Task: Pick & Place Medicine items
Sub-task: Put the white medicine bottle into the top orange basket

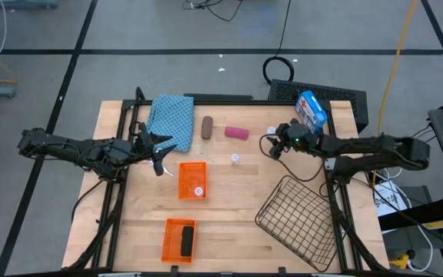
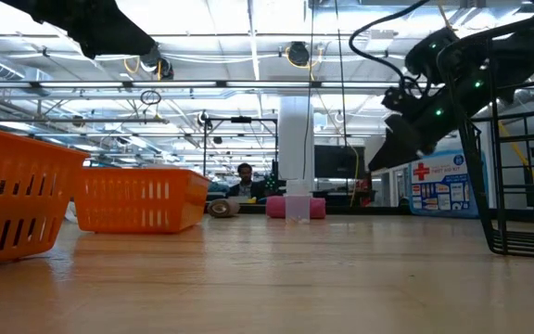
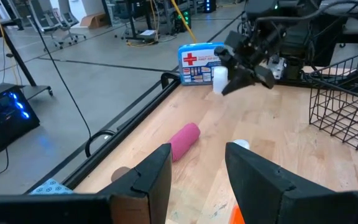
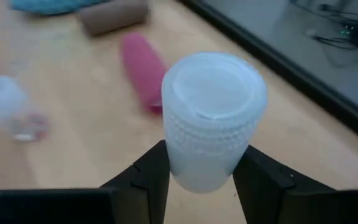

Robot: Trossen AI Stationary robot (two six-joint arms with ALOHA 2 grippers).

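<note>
From above, the right gripper [image 1: 271,141] hangs over the far right of the table near the blue-and-white box [image 1: 311,108], clamped on a white vial [image 1: 271,131]. The pink cylinder [image 1: 236,133] and brown cylinder [image 1: 207,127] lie far centre, a second vial [image 1: 235,159] just nearer. A third vial [image 1: 199,191] sits in the upper orange basket [image 1: 192,180]; the black cylinder [image 1: 186,241] lies in the near basket [image 1: 179,238].

Low view: the right gripper is lifted clear of the wood.

Left wrist: the left gripper [image 3: 197,171] hovers with fingers apart, nothing between them.

Right wrist: both pads pinch the vial's ribbed sides, cap up.
</note>
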